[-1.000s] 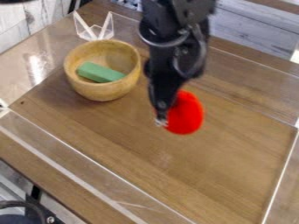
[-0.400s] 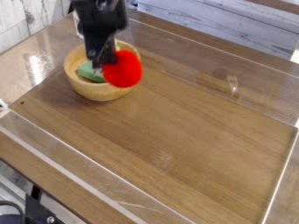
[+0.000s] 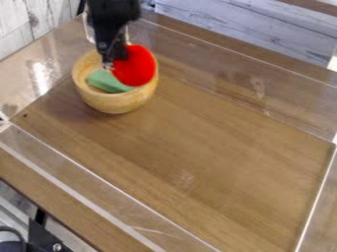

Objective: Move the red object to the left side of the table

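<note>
The red object (image 3: 136,65) is a rounded bright-red toy fruit held in the air over the wooden bowl (image 3: 116,96) at the table's left rear. My gripper (image 3: 110,53) comes down from the top of the frame and is shut on the red object, gripping it at its left side. Beneath them, a green block (image 3: 108,84) lies inside the bowl, partly covered by the fruit and the fingers. The table (image 3: 211,148) is brown wood grain with a clear plastic rim.
The clear rim (image 3: 79,212) runs along the near and left edges. A pale plank wall (image 3: 263,25) stands behind the table. Open wood surface stretches right and toward the front of the bowl.
My gripper has carried the red object from the middle of the table leftward and back to above the bowl. In the last half second it shifted only slightly.
</note>
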